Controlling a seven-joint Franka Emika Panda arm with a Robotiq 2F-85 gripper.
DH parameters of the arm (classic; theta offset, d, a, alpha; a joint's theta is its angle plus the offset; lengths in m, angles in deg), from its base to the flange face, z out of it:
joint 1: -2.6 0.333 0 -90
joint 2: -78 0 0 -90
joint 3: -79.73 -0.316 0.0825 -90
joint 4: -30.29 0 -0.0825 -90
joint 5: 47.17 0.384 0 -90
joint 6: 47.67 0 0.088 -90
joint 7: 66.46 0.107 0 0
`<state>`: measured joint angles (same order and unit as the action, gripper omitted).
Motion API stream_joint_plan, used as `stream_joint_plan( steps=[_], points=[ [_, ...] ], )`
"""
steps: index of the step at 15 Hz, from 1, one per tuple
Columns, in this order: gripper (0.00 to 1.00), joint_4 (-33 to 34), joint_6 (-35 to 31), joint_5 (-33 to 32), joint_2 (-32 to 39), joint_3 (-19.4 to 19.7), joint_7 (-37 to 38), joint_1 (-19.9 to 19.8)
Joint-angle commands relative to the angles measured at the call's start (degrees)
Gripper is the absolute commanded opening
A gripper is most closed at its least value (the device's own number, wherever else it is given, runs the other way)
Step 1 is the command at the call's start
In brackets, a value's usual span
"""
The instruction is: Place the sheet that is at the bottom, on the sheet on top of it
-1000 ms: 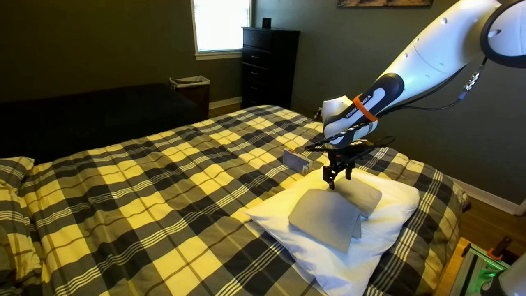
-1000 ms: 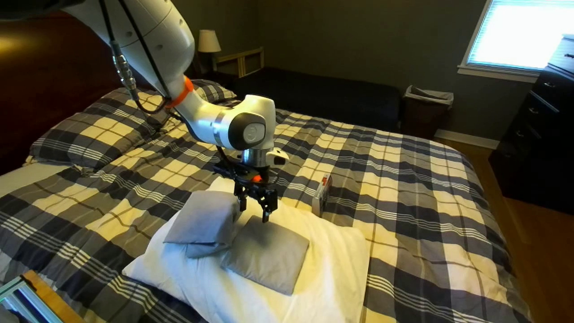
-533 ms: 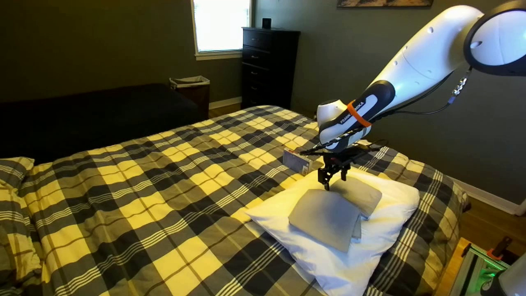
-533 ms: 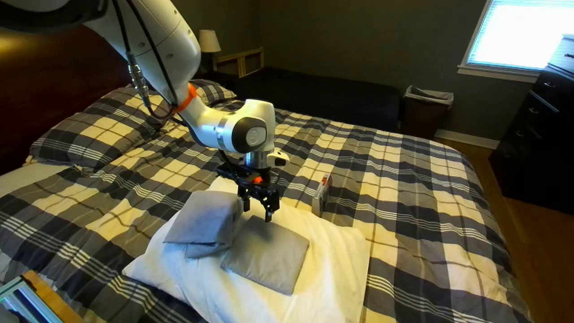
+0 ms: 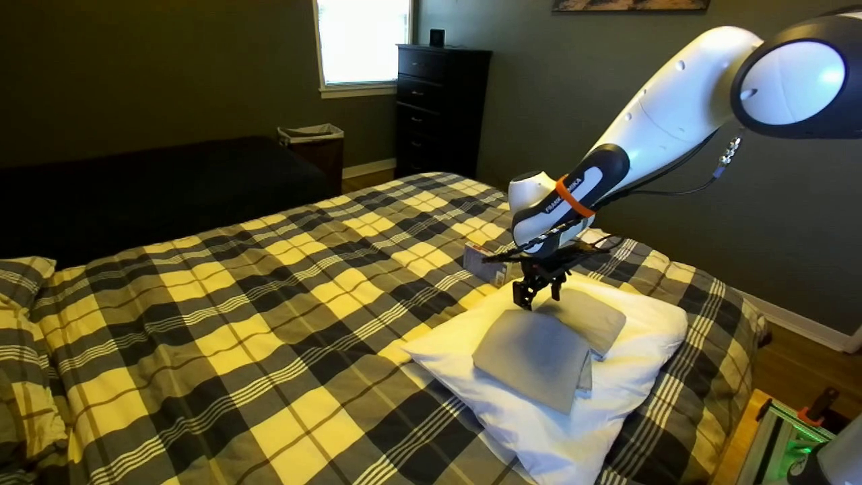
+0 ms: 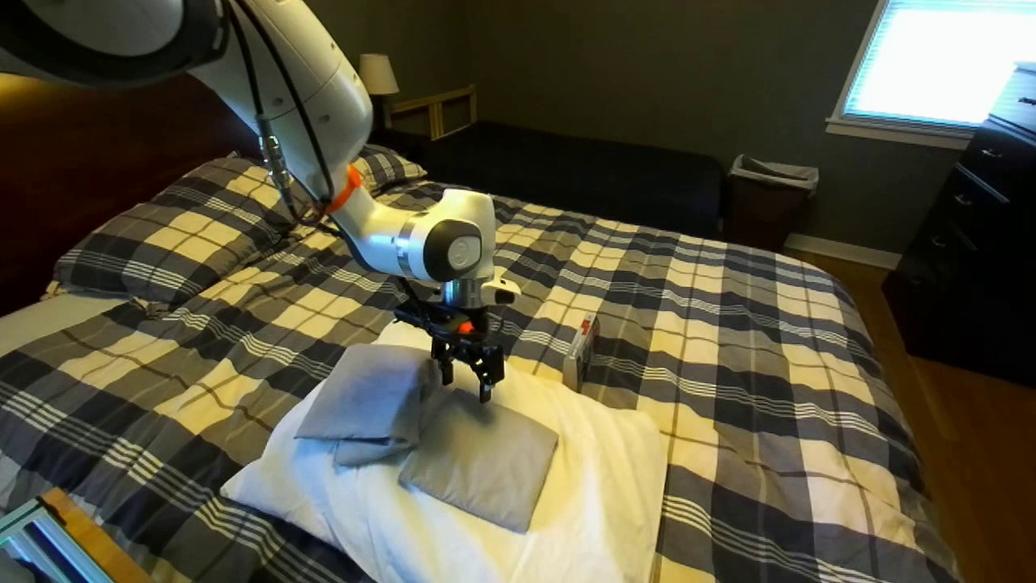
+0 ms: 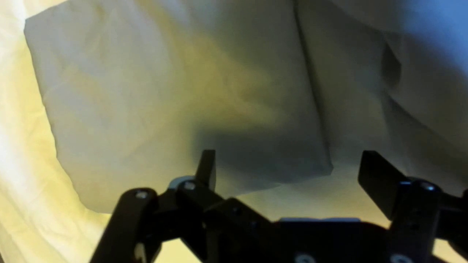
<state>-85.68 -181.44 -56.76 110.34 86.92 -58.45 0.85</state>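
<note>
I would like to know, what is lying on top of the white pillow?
A flat gray sheet and, beside it, a folded gray sheet. The parts of the white pillow directly beneath them are covered and cannot be seen.

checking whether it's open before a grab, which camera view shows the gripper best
The wrist view: the two-finger gripper is close up, its fingers plainly wide apart. Both exterior views show it small and dark, though also open.

Bed (image 5: 283, 323) and white pillow (image 6: 599, 478) from above in both exterior views, wrist view downward, close over sheet (image 7: 139, 98)
</note>
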Motion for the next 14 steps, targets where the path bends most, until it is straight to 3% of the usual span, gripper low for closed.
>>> stream_joint_plan(
  steps=[1,9,10,11,13,14],
  points=[
    [1.00,2.6,1.9,-1.0,2.8,1.1,2.0,1.2],
    [1.00,4.6,6.1,-0.3,5.3,1.1,2.2,1.0],
    [0.93,4.8,6.9,-0.4,5.5,1.3,2.4,1.0],
    [0.73,5.1,7.6,-0.6,5.7,1.4,2.6,1.0],
    [0.69,5.5,8.4,-0.6,5.8,1.7,3.1,0.9],
    [0.62,5.7,8.6,-0.6,5.9,1.8,3.2,0.9]
  ],
)
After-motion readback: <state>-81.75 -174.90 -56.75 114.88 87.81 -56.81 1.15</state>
